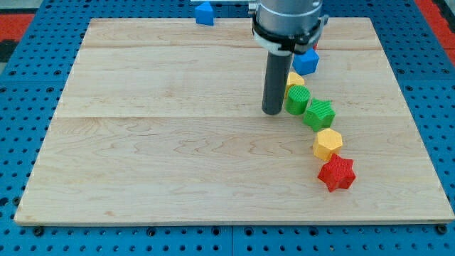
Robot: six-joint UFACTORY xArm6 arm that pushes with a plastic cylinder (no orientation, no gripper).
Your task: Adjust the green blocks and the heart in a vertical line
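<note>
Gripper there is none on this arm; it ends in a dark rod, and my tip [272, 112] rests on the tabletop [163, 142] just left of the upper green block [298, 99], right of the centre. A second green block [320, 113] touches the first, lower and further right. Behind the rod sits a yellow heart-like block [294, 78], partly hidden. Below the greens lies a yellow hexagon block [328, 144], then a red star block [336, 173] towards the bottom right corner. A blue block [306, 61] stands near the top edge; another blue block [205, 13] lies right at that edge.
</note>
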